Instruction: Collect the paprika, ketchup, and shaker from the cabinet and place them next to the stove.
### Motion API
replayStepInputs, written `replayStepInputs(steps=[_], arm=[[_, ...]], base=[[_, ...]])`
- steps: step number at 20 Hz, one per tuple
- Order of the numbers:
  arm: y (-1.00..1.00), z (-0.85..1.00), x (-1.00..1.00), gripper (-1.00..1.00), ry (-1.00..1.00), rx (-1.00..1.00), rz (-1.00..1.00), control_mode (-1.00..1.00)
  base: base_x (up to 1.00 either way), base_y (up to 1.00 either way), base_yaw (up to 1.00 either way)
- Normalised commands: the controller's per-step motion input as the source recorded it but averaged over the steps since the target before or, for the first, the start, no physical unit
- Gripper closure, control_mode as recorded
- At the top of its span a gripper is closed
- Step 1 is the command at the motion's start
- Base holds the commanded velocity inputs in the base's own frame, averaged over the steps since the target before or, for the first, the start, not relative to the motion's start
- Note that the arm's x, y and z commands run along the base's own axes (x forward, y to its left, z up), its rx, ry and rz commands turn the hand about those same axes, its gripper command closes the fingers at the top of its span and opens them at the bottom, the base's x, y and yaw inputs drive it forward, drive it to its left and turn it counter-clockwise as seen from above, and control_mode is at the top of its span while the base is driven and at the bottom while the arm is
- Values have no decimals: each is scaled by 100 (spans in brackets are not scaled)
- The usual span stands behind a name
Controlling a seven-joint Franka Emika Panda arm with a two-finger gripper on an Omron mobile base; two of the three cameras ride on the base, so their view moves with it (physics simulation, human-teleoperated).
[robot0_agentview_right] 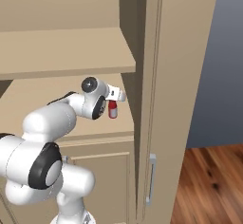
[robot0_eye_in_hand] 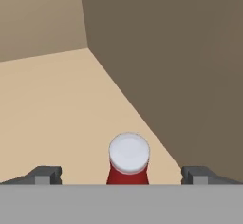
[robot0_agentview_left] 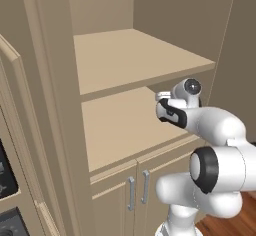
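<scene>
Writing: a pale label shows on the red bottle, but no brand or readable text can be seen on any thing here.
Bottle: a red bottle [robot0_eye_in_hand: 128, 163] with a white round top; in the hand view it is seen from above, so its body is mostly hidden under the top. Whether it is the ketchup or the paprika, I cannot tell.
Bottle place: it stands upright on the lower open shelf [robot0_agentview_left: 120, 125] of the cabinet [robot0_agentview_left: 55, 105], near the right inner wall. In the right base view the bottle [robot0_agentview_right: 113, 109] shows just below the end of the hand.
Gripper: the gripper [robot0_eye_in_hand: 121, 175] is released, with its jaws wide apart. One dark fingertip [robot0_eye_in_hand: 45, 174] is on the left of the bottle and the other is on the right, both clearly apart from it. The bottle is between them, nothing is grasped.
Arm: the white arm [robot0_agentview_left: 215, 125] reaches from the base into the cabinet, at the level of the lower shelf and under the upper shelf [robot0_agentview_left: 135, 55].
Cabinet: beige wood, with two open shelves. Below are two small doors with metal bar handles [robot0_agentview_left: 131, 193] that stand upright side by side.
Floor: brown wooden boards [robot0_agentview_right: 213, 185] at the right of the cabinet.
Wall: a grey-blue wall [robot0_agentview_right: 223, 66] is behind the floor, at the right.
</scene>
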Motion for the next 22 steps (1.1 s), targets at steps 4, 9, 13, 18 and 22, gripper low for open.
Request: replayStepInputs(steps=[4,9,13,18,22], arm=[[0,0,8,-100,0,0,0,-100],[0,-5,3,-100,0,0,0,-100],[0,-8,3,-100,0,0,0,-100],[0,-7,3,-100,0,0,0,-100],[0,-4,6,-100,0,0,0,-100]], base=[[0,0,0],[0,0,0],[0,0,0],[0,0,0],[0,0,0]])
